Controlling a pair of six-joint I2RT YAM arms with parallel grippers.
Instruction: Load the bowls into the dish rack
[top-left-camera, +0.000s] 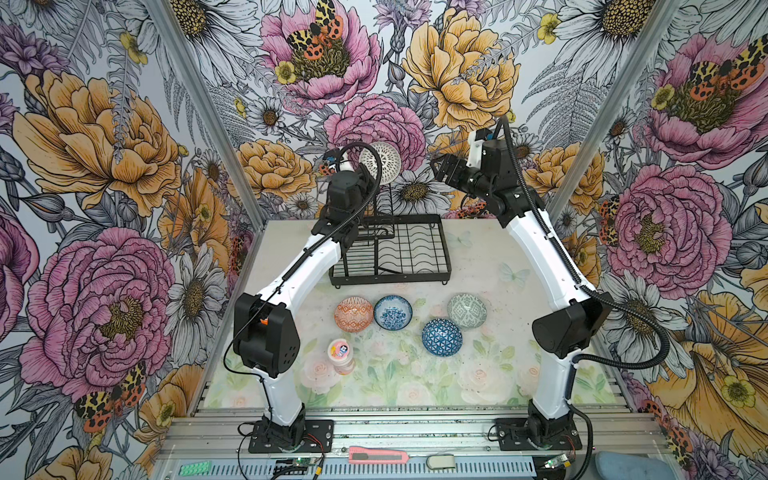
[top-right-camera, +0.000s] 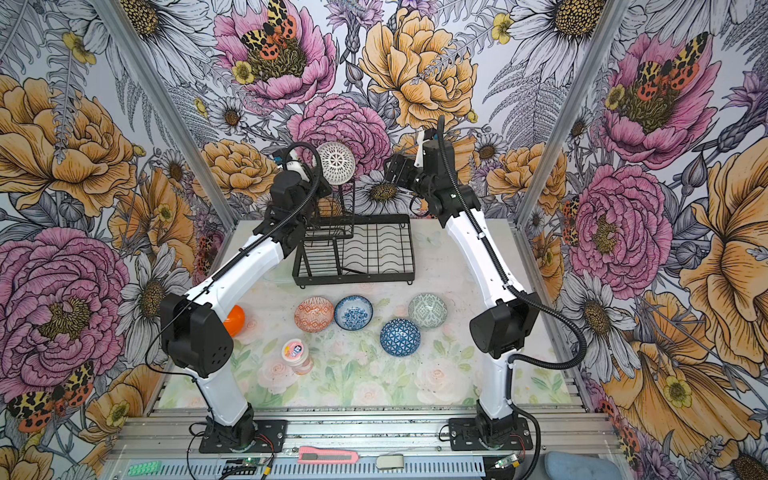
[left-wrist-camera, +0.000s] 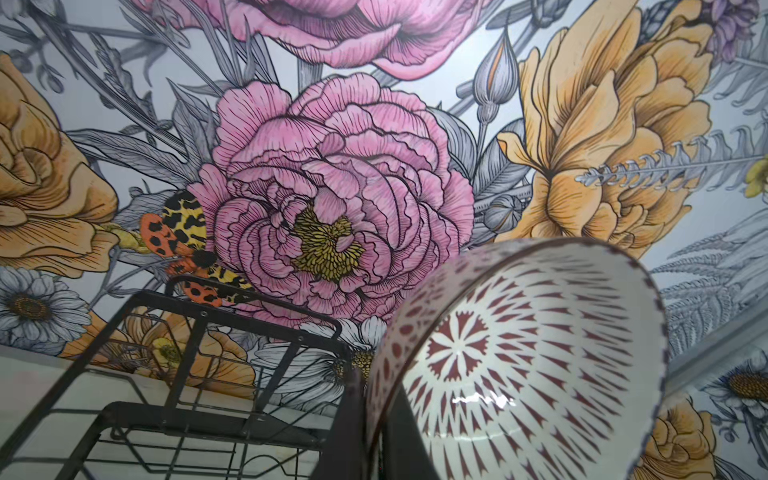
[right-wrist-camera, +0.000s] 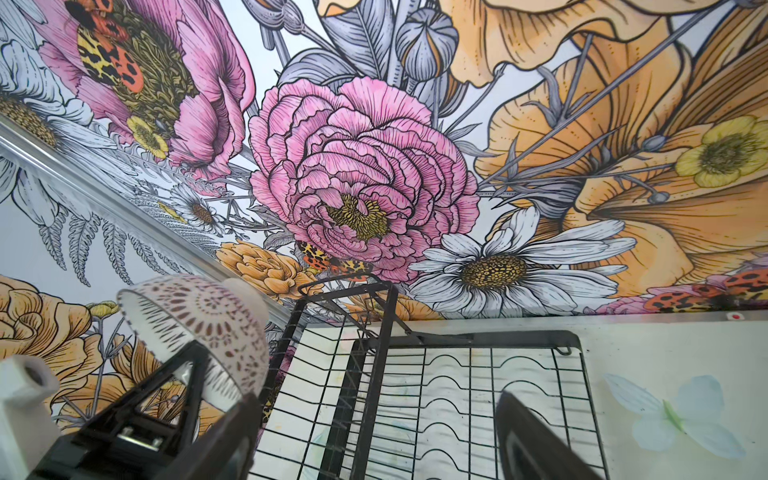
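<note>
As left gripper (right-wrist-camera: 195, 361) is clamping the round white maroon-patterned bowl (top-left-camera: 380, 162), seemingly by its rim, right gripper (top-left-camera: 439, 167) gaping empty, it is needing slow lowering into the black wire dish rack (top-left-camera: 390, 277).

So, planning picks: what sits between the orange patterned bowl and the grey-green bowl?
The white-blue floral bowl, close beside the orange patterned bowl; bare mat beyond it, in both top views.
</note>
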